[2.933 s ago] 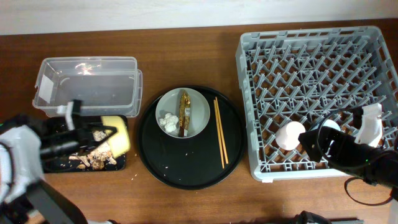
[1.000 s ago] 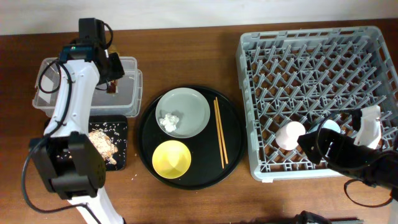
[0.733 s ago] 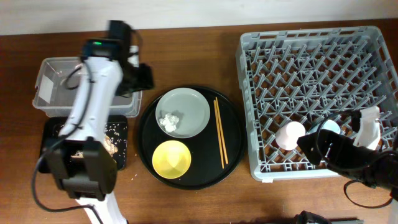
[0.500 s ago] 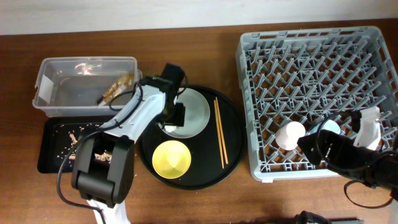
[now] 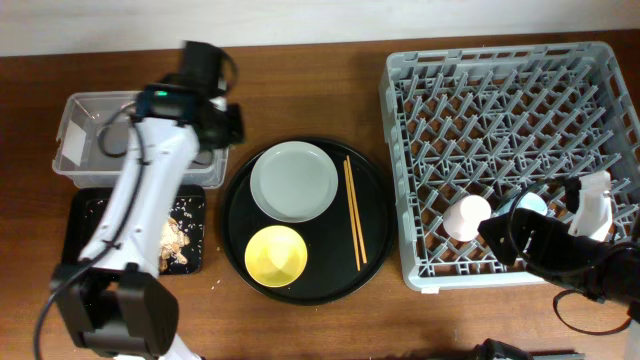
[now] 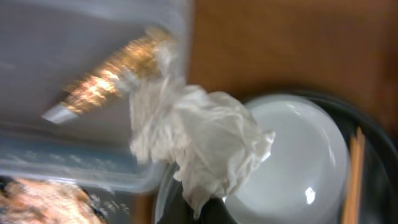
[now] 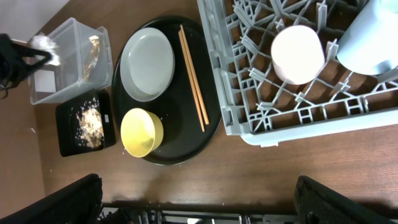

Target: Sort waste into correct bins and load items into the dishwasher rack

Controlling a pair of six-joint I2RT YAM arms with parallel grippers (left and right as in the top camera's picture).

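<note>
My left gripper (image 6: 200,210) is shut on the crumpled white tissue (image 6: 202,140) and holds it over the right rim of the clear tub (image 5: 95,120). The gold-brown wrapper (image 6: 109,79) lies inside the tub. In the overhead view the left gripper (image 5: 214,132) hangs at the tub's right end. The grey plate (image 5: 293,180) is bare on the round black tray (image 5: 375,245), with the yellow bowl (image 5: 277,255) and the chopsticks (image 5: 353,210). Food scraps (image 5: 172,238) lie in the shallow black tray (image 5: 82,225). My right gripper (image 7: 199,208) is open and empty at the rack's (image 5: 500,90) front right corner.
A pink cup (image 5: 468,217) and a light-blue cup (image 5: 530,205) stand upside down in the rack's front row, close to my right arm (image 5: 570,255). A few white crumbs (image 5: 214,283) lie on the wooden table (image 5: 320,80) by the black tray.
My left gripper has lifted the tissue off the plate and carried it left and back to the tub's right rim. The plate is now bare. The right arm has not moved.
</note>
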